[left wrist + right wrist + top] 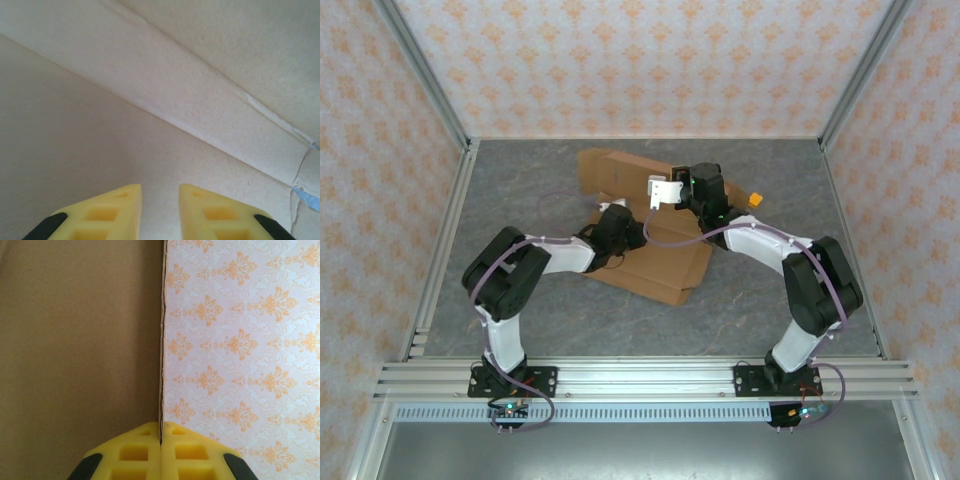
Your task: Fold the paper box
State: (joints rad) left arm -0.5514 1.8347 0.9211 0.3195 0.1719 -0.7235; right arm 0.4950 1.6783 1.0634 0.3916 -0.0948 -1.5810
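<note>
Grey marbled table; paper box lying mid-table, orange piece just beside.

From above, the left arm and the right arm lie over the middle of the paper box, so that part is hidden. The little orange thing beside it is too small to tell. The left tool and the right tool are each cut off by the bottom edge of their wrist views.

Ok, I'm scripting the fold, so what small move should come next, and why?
Probably lower the left gripper onto the paper box beside the crease: its jaws stand apart, holding nothing, while the right gripper pinches a panel's edge, so the sheet likely needs pinning there.
</note>
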